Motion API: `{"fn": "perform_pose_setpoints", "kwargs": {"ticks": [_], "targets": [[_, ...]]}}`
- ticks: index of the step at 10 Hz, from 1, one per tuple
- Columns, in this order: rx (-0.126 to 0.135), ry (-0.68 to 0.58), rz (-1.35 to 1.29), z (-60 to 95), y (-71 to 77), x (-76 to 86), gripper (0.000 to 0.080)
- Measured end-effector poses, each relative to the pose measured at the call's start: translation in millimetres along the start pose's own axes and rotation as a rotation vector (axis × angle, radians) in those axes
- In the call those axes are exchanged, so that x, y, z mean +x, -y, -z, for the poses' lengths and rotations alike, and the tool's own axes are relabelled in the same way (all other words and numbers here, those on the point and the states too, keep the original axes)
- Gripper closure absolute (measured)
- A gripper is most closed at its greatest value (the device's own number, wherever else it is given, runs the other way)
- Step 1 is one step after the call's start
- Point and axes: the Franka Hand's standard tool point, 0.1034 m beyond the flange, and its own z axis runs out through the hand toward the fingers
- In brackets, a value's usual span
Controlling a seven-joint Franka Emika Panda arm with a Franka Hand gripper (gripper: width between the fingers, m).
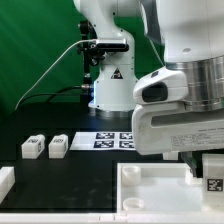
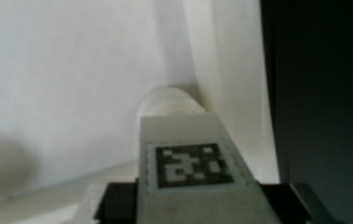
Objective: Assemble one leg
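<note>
Jaws clenched on the leg [image 2: 187,120], black fingers [image 2: 123,203] pressing its two sides. It is a smooth white plastic block. Its face carries a square black-and-white tag, a blocky pattern with no readable writing. It hangs over the tray [image 1: 150,195], a glossy white piece with a raised rim, by the table's [image 1: 80,170] near edge toward the exterior view's right. Whether the leg touches the tray cannot be told. Farther in, toward the exterior view's left, two legs [image 1: 32,147] [image 1: 58,146] lie side by side on the matte black table, just apart, tags facing up. Beside them, mid-table, lies the flat marker board [image 1: 115,140]. Print on the arm's [image 1: 185,90] white casing is too small to read.
</note>
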Motion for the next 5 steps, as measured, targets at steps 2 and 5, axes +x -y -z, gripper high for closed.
{"fn": "perform_pose_setpoints", "kwargs": {"ticks": [2,5], "targets": [[0.005,0.009,-0.405,-1.7,2.3,-2.6,0.0502],[0.009,0.012,-0.717,-2.6,3.6,-3.4,0.0502]]}}
